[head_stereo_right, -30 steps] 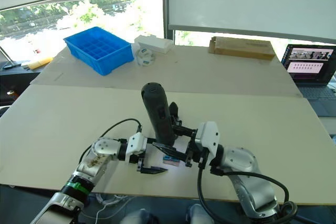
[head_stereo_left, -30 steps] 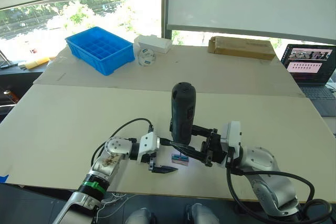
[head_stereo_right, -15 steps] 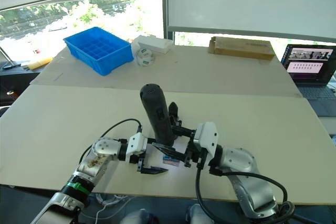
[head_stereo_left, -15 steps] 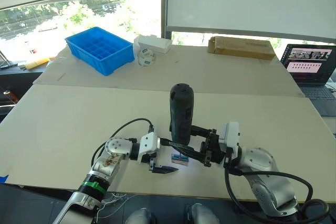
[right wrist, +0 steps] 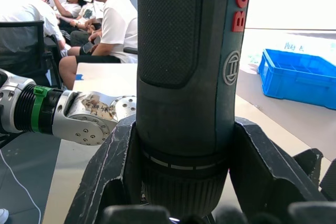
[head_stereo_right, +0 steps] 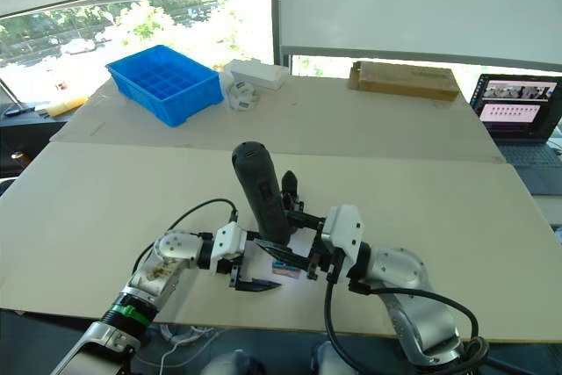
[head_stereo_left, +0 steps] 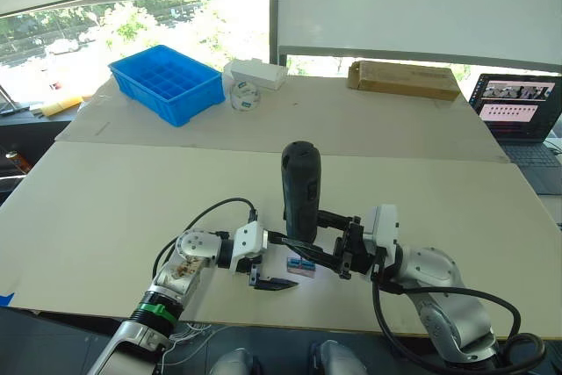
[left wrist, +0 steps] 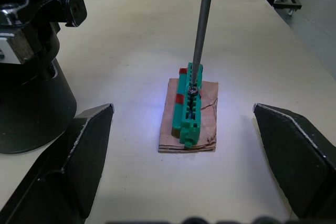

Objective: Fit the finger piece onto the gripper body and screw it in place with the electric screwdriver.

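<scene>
Electric screwdriver (right wrist: 184, 77): red letters "BOS", cut off; round logo below.

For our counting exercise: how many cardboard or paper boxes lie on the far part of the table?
2. A white box lies beside the blue tray; a brown box lies further right, near the laptop. Others may be hidden out of frame.

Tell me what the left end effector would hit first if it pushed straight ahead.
Probably the green block on its brown pad, lying ahead between the open left end effector fingers, with the electric screwdriver bit planted in it. Depth is uncertain.
</scene>
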Action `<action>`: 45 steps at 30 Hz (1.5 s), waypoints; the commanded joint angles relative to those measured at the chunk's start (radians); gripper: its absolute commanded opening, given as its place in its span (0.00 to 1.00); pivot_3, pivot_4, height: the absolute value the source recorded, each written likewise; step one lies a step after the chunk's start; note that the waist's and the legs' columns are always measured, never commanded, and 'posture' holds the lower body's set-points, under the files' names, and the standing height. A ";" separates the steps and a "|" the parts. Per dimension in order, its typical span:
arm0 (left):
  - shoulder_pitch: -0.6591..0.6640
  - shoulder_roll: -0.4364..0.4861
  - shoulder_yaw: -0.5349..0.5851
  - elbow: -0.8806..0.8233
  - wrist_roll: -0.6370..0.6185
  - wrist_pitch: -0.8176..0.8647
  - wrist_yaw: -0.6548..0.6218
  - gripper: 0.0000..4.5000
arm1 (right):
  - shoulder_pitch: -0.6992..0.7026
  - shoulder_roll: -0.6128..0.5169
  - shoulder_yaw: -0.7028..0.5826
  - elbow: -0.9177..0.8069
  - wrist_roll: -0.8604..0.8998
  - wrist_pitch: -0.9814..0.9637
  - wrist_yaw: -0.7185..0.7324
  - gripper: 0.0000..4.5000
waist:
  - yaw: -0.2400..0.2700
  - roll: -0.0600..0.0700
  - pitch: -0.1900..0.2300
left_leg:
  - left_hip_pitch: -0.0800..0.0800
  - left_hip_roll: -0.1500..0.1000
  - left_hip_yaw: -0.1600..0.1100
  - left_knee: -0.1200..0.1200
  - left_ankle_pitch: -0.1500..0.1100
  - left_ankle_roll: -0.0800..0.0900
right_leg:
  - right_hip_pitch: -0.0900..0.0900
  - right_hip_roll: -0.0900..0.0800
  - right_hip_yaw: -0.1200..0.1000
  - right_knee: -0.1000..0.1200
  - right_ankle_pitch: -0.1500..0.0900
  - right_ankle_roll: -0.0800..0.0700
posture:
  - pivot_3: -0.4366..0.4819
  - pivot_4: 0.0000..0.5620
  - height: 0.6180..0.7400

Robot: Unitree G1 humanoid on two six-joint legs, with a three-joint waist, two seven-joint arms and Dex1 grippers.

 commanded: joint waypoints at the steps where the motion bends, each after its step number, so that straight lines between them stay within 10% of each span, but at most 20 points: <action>1: 0.015 -0.005 -0.030 0.014 0.017 -0.004 0.003 1.00 | -0.011 0.011 -0.006 -0.029 0.018 -0.041 -0.002 0.42 | 0.000 0.000 0.000 | 0.000 0.000 0.000 0.000 0.000 0.000 | 0.000 0.000 0.000 0.000 0.000 0.000 | 0.48 0.27 1.00; 45: 0.023 -0.006 -0.034 0.019 0.019 -0.007 0.016 1.00 | -0.018 0.005 -0.002 -0.039 0.066 -0.010 -0.006 0.42 | 0.000 0.000 0.000 | 0.001 0.000 0.000 0.001 0.000 0.000 | 0.001 0.000 0.000 0.000 0.000 0.000 | 0.48 0.27 1.00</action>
